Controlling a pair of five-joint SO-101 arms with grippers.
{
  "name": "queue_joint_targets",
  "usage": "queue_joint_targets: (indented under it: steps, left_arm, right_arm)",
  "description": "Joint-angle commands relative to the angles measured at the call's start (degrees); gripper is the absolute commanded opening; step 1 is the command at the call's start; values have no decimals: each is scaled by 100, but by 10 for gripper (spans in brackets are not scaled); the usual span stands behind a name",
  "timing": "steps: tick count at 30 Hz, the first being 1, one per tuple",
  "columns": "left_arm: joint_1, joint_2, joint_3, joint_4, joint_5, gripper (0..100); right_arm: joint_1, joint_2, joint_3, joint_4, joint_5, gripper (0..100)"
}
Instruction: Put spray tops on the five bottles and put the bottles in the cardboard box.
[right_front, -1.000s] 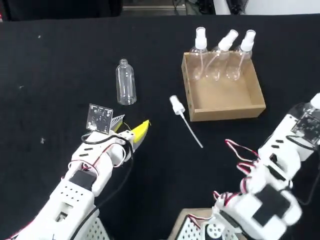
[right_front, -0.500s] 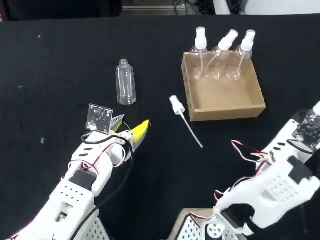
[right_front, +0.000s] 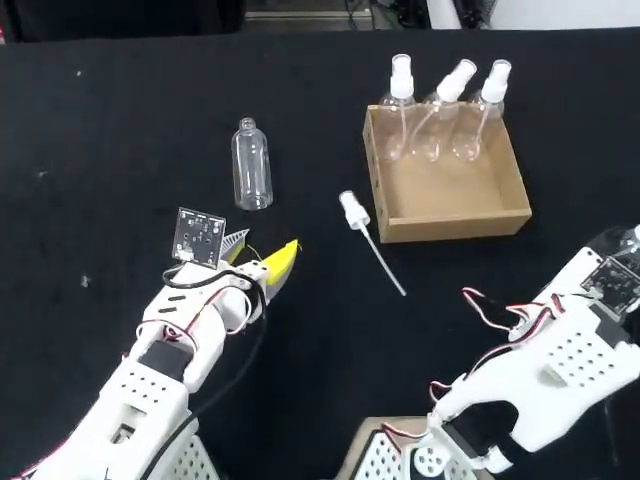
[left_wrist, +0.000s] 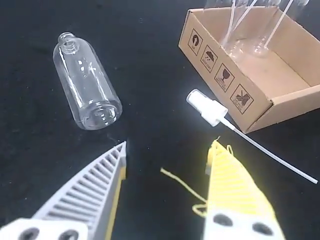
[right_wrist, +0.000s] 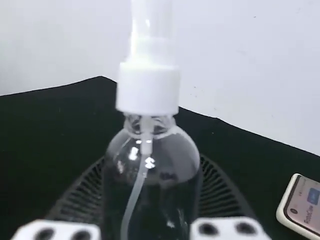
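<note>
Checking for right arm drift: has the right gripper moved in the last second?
Yes. The right gripper, opening at a bottle, has pulled back from the cardboard box.

Three capped bottles (right_front: 440, 110) in box (right_front: 455, 222), against far wall. One bare bottle (right_front: 251, 165) lies on tabletop (right_front: 100, 150); loose spray top (right_front: 355, 212) just beside box. Nearby, left hand (right_front: 266, 246), fingers apart, empty.

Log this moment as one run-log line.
box: three capped bottles inside | table: uncapped bottle, loose spray top | left gripper: open | right gripper: opening at fourth capped bottle
</note>
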Motion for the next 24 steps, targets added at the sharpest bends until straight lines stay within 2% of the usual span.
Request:
queue_joint_targets:
  steps: [1, 13, 19, 24]
  left_arm:
    - [48, -88, -84, -123, -44, 252]
    - [48, -105, -84, -123, -44, 252]
    - [48, -105, -84, -123, -44, 252]
    - [48, -105, -84, -123, -44, 252]
  right_arm:
    - [105, 4, -110, -97, -18, 177]
    - [105, -22, -92, -70, -18, 185]
    - [105, 4, -92, -62, -62, 309]
    - [105, -31, 40, -105, -70, 305]
